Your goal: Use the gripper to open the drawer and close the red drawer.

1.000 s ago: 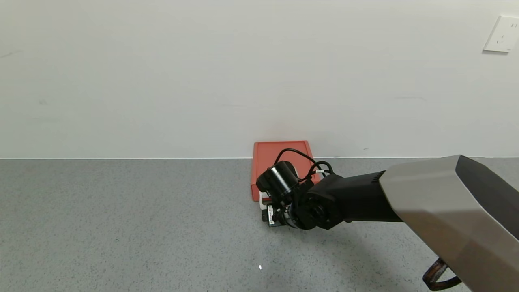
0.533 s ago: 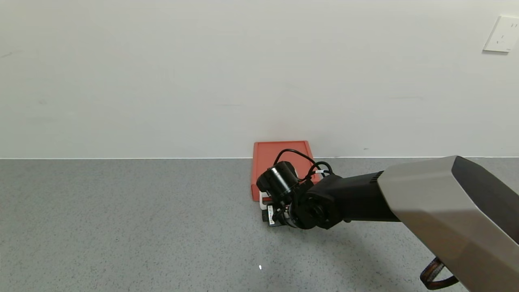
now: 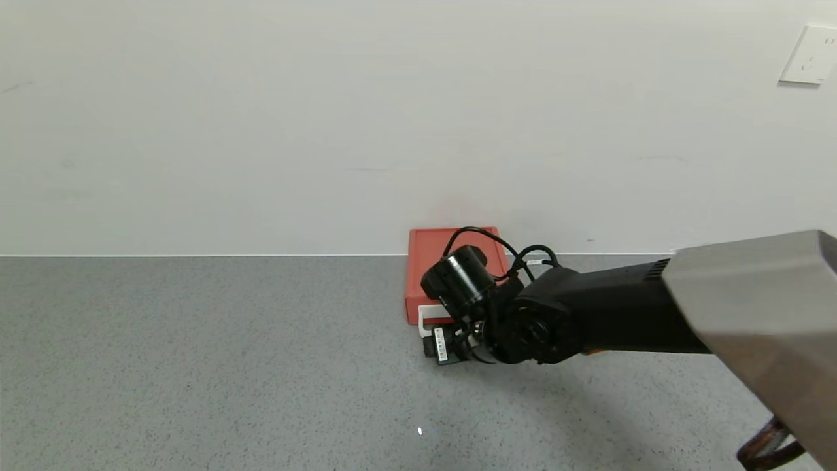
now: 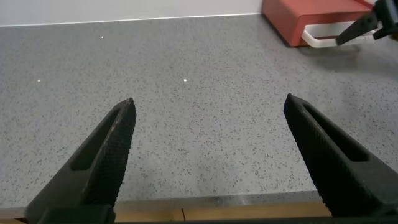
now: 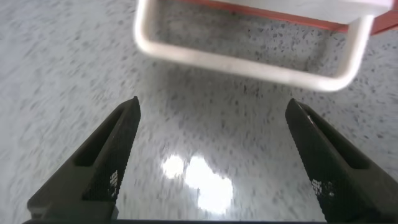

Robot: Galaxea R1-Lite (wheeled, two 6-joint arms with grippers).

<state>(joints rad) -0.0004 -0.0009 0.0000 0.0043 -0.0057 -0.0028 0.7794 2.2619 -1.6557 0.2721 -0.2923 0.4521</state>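
The red drawer [image 3: 428,261] is a flat brick-red box against the back wall, with its white loop handle [image 3: 426,322] sticking out at the front. My right gripper [image 3: 437,345] hangs just in front of and over the handle, pointing down, fingers open and holding nothing. In the right wrist view the handle [image 5: 249,65] lies just beyond the fingertips, outside the open gap [image 5: 214,112]. My left gripper [image 4: 208,109] is open and empty over bare countertop; the drawer [image 4: 314,18] and its handle [image 4: 323,38] show far off in that view.
The grey speckled countertop [image 3: 196,366] stretches wide to the left and front. A white wall stands right behind the drawer, with a white socket [image 3: 809,55] at upper right. The counter's wooden front edge [image 4: 217,210] shows in the left wrist view.
My right arm has shifted to the right and risen a little; the wrist camera body has hardly moved. The drawer has not moved.
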